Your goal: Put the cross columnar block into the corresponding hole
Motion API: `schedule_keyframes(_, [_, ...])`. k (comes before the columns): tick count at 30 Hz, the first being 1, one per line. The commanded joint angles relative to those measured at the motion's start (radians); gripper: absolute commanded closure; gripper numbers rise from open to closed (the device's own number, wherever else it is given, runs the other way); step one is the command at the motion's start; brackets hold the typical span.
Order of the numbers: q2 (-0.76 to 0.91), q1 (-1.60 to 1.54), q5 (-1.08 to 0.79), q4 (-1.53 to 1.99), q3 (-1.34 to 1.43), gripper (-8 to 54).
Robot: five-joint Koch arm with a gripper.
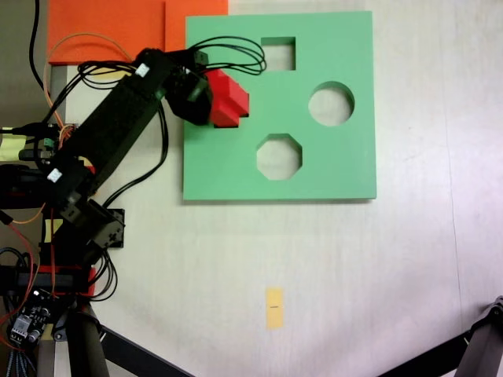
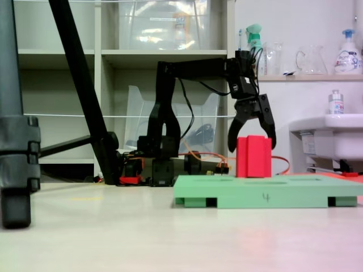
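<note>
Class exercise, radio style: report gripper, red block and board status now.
Gripper closed, gripping top of red cross block. Block upright in green board; its seating in the slot cannot be told. Square hole, round hole, octagonal hole empty, nothing obstructing.

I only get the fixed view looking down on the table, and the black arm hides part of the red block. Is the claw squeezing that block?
Observer: Yes. In a fixed view from the side, the gripper is closed, with its jaws pressed to either side of the top of the red block.
Operator: Is the block lying down or standing up?
Observer: It is standing upright and rises well above the top of the green board.
Operator: Is there anything on the board's edge that I can't see from above?
Observer: Yes. A handwritten "4" is on the side that faces the camera.
</note>
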Motion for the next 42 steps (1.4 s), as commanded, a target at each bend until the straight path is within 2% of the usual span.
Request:
schedule_keyframes(1, [0.037,0.014,0.005,-0.035,-0.018,26.1])
schedule_keyframes(19, [0.109,-0.052,0.049,-0.003,0.005,26.0])
schedule_keyframes(32, [0.054,-0.025,0.046,-0.005,0.017,25.8])
schedule_keyframes(37, [-0.037,0.002,0.025,-0.043,0.015,19.4])
schedule_keyframes(42, [-0.067,0.023,-0.023,-0.086,0.017,9.5])
